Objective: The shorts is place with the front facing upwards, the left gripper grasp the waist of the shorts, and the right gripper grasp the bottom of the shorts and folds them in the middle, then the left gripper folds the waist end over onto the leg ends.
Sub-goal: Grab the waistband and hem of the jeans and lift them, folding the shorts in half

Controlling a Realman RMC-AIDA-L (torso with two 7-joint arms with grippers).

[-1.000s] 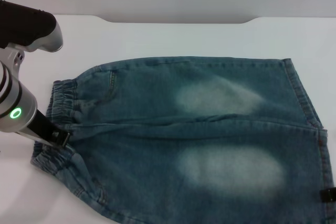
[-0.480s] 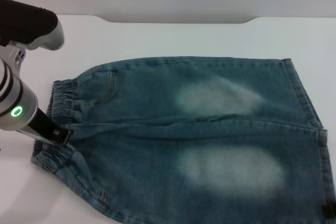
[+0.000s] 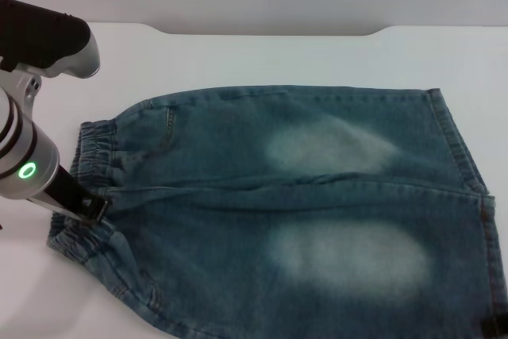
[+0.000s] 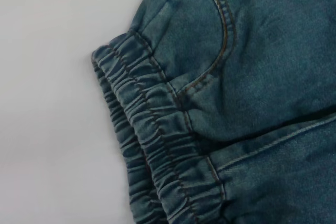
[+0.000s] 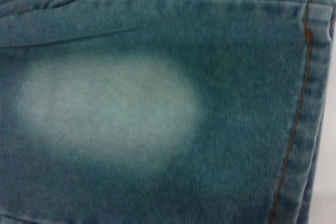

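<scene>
Slid almost out of the head view at the lower right corner: right gripper (image 3: 494,329), formerly a black tab higher along the hem edge, now only a sliver; state of its jaws not discernible. Shorts (image 3: 294,212) unchanged, spread flat on the white counter (image 3: 262,57), front up, long axis running left to right across the head view. Waist (image 3: 87,188) pointed toward the robot's left; leg ends (image 3: 468,196) toward the robot's right, straight stitched hems roughly perpendicular to that axis. Two pale faded patches side by side on the thighs. Left gripper (image 3: 97,210) set at the middle of the gathered band, touching the denim, jaws narrow and closed on the waist. Curved pocket seam and ruched elastic visible in the left wrist view; orange hem stitching in the right wrist view.
</scene>
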